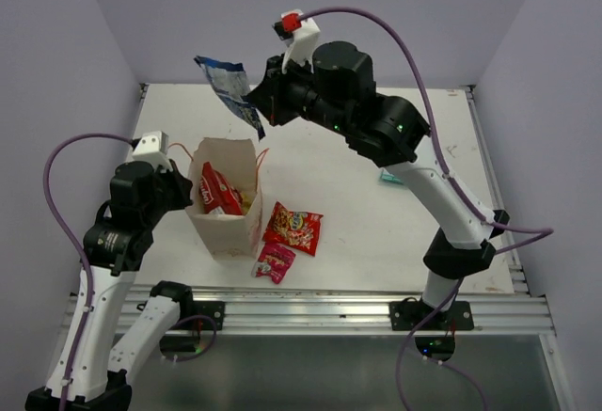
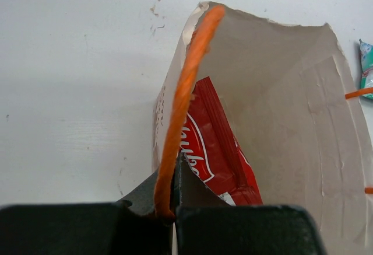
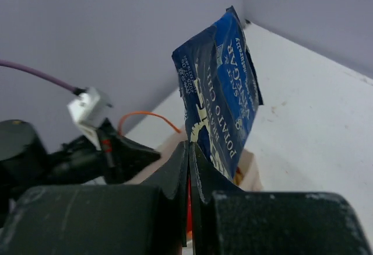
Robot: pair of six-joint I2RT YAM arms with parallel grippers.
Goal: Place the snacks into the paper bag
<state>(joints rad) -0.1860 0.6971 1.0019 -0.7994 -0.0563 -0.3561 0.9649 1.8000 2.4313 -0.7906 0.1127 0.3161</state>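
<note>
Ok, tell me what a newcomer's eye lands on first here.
The dark blue packet, pinched in the right gripper, hangs in the air above the open paper bag at the left of the table. The left gripper is shut on the bag's orange handle, with a red-and-white chip bag already inside. A red packet and a pink packet lie on the table just beside the bag.

The top camera looks down from above and behind me over the whole table (image 1: 376, 232). My left wrist camera sits close above the paper bag (image 2: 291, 138). The right one, just behind the dark blue packet (image 3: 224, 91) at 12 o'clock, shares that bag.
</note>
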